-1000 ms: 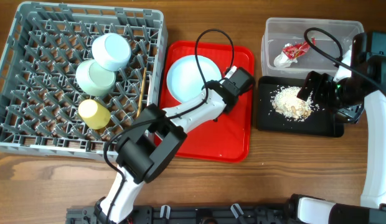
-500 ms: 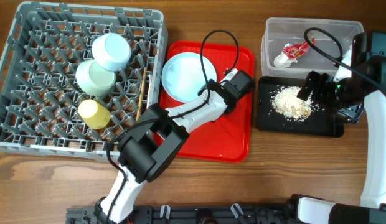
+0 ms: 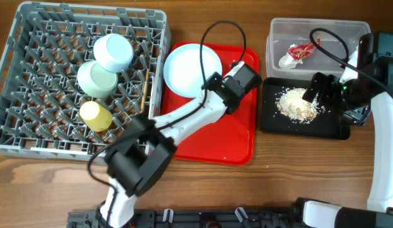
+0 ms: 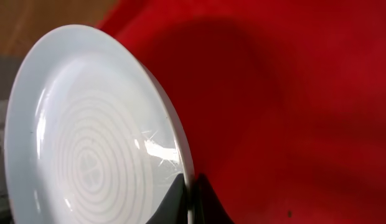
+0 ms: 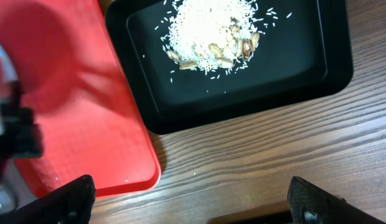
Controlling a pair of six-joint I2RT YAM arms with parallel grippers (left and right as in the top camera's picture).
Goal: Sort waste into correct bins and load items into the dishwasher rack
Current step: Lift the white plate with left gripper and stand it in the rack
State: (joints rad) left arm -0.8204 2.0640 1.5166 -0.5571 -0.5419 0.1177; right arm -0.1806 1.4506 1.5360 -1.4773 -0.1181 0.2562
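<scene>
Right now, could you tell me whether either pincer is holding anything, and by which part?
The left pincer grips the white plate by its rim. The right pincer is open and holds nothing.

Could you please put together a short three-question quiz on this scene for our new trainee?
1. True or false: the left gripper is shut on the rim of the white round plate, over the red plastic serving tray.
2. How many bowls and cups in all sit in the large grey plastic dishwasher rack?
3. Where is the crumpled red-and-white snack wrapper? A) on the red tray B) in the clear plastic rectangular tub C) in the grey rack

Key: 1. true; 2. three: pale blue-white bowl, pale green bowl, small yellow cup; 3. B.
</scene>
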